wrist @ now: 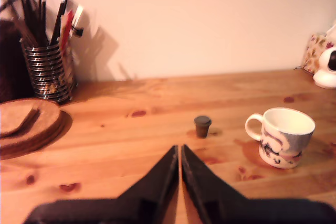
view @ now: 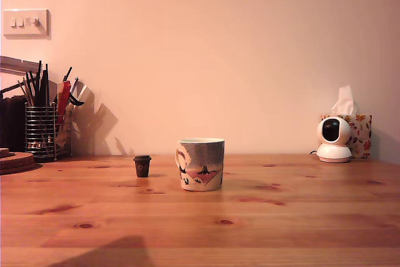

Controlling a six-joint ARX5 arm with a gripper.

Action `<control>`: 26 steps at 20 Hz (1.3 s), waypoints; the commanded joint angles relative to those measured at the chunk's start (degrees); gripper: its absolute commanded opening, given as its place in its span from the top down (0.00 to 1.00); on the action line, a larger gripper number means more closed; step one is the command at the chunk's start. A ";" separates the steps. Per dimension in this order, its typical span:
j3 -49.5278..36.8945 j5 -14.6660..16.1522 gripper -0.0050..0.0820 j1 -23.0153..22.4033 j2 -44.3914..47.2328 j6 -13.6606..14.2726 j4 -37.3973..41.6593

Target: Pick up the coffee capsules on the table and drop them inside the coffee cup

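1. The gripper (wrist: 180, 150) shows only in the wrist view, as two dark fingers pressed almost together, a thin slit between the tips; it is closed on nothing and hangs above bare wood at the near side of the table (view: 281, 229).
2. The coffee capsule (wrist: 202, 126) stands upright on the table ahead of the fingertips and slightly off their line toward the cup's side. It is apart from them, with open wood between.
3. Its long axis is vertical, wide rim up. The fingers would, I judge, need to spread before coming down around it.
4. The coffee cup (wrist: 281, 136) sits further out on that same side, mouth open upward and apparently empty, handle turned toward the capsule. In the exterior view the cup (view: 200, 164) is to the right of the capsule (view: 142, 166), near but not touching.
5. Nothing stands between claw and capsule, or between capsule and cup.
6. Well clear, at the exterior view's far left, are a wire utensil holder (view: 41, 130) full of dark tools and a stack of cork mats (wrist: 29, 124).
7. At the far right by the wall stand a small white camera (view: 333, 139) and a floral tissue box (view: 359, 134). A light switch (view: 25, 22) is on the wall.
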 commanded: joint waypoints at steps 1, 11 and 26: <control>-1.62 0.50 0.96 0.07 2.58 0.24 1.11; -1.62 5.16 0.42 -0.04 29.90 0.31 16.65; -1.60 7.76 0.45 -0.20 58.73 4.28 45.75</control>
